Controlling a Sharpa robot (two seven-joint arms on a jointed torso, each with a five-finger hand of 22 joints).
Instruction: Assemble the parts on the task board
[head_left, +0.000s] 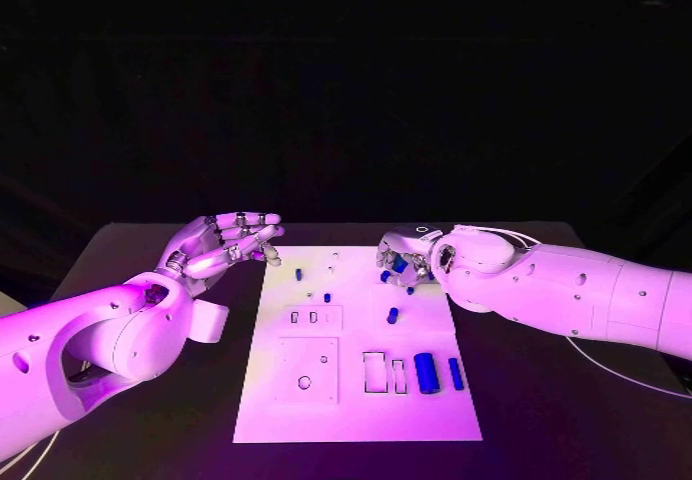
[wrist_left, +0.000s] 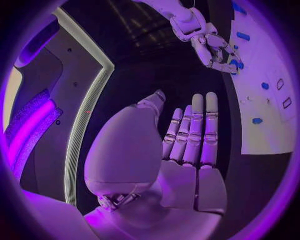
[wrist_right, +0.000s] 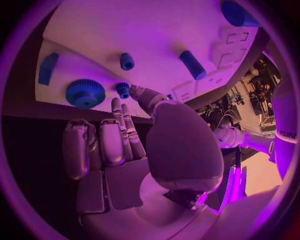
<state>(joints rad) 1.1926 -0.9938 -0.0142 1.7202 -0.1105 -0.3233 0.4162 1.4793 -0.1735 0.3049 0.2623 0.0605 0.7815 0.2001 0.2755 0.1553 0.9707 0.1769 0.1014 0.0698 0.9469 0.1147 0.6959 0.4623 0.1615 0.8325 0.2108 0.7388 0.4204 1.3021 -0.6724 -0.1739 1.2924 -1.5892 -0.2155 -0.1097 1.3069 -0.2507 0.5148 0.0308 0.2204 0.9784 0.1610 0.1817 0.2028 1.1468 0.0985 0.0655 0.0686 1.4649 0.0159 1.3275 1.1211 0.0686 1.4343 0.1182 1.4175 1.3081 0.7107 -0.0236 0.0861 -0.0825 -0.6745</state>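
In the head view the left hand sits left of centre, just off the board's upper left corner, its fingers stretched out side by side and holding nothing; the left wrist view shows the same hand flat and bare.

The task board, a white rectangular plate, lies on the black table and runs from the middle of the frame down toward the lower edge. Rectangular cut-outs and an oval hole mark its lower half. Small blue parts are scattered over it: a short peg near the upper left, a cylinder at the centre, and a thick cylinder beside a slim bar at the lower right.

The right hand hovers over the board's upper right edge, fingers curled down among blue pieces. In the right wrist view its fingertips reach beside a small peg and a toothed gear; whether it grips anything cannot be told.
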